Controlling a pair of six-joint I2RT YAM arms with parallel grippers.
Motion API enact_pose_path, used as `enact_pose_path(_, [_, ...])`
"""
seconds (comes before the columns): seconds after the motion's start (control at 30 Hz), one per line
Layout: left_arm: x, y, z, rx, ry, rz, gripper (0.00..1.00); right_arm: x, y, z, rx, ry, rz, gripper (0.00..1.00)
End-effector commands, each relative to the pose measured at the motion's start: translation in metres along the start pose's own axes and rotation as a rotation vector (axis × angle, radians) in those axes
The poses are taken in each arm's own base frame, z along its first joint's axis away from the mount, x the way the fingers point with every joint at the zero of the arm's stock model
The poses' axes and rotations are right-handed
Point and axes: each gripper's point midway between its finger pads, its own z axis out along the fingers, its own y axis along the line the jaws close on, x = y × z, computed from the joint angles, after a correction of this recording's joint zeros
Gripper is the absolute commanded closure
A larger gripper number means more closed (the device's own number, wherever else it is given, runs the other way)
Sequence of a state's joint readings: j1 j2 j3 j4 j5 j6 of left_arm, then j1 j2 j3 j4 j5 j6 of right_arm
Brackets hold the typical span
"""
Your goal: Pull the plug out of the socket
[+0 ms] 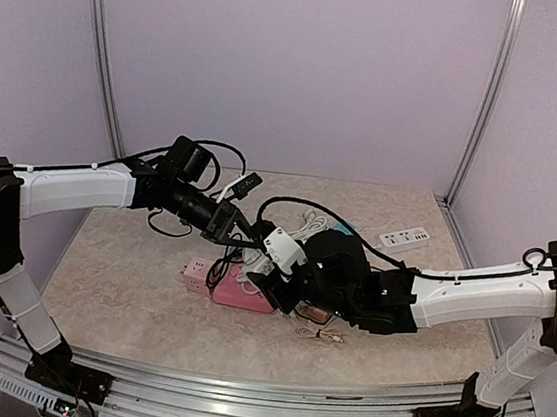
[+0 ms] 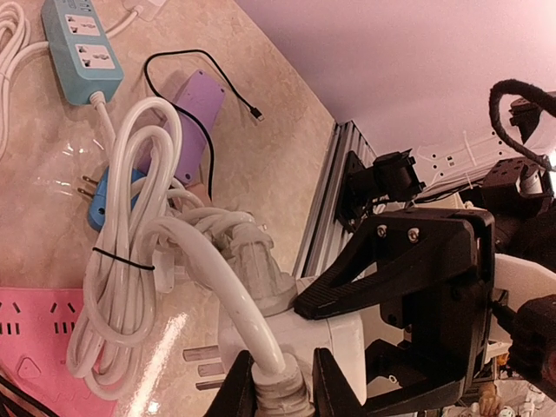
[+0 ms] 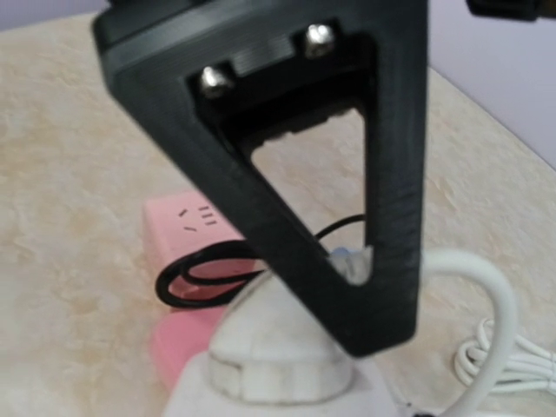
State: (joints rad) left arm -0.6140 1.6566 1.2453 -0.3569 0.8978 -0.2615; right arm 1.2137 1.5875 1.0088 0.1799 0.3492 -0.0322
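While your left gripper (image 2: 278, 395) clamps the white cable (image 2: 217, 269) at 6 o'clock, your right gripper (image 1: 287, 268) squeezes the white socket block (image 2: 339, 334).

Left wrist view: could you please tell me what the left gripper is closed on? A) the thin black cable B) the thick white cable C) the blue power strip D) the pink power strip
B: the left gripper is shut around the thick white cable leading into the white adapter; the pink power strip and blue power strip lie apart.
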Motion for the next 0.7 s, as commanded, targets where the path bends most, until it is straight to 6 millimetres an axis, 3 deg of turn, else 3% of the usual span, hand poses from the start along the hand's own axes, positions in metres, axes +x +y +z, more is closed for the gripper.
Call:
enact_pose_path(0.0, [-0.013,0.01,-0.011,-0.01,-0.026,-0.008,1.0,-0.051,-0.015,-0.027,0.001,-0.173,0.04,1.0])
enact_pose_path(0.27, [-0.013,0.011,-0.011,-0.014,-0.028,-0.01,1.0,-0.04,-0.018,-0.018,0.034,-0.117,0.036,1.0])
enact_pose_path(0.67, [-0.014,-0.001,-0.013,-0.004,-0.033,0.026,1.0,0.009,-0.028,0.021,0.179,0.121,-0.012,1.0])
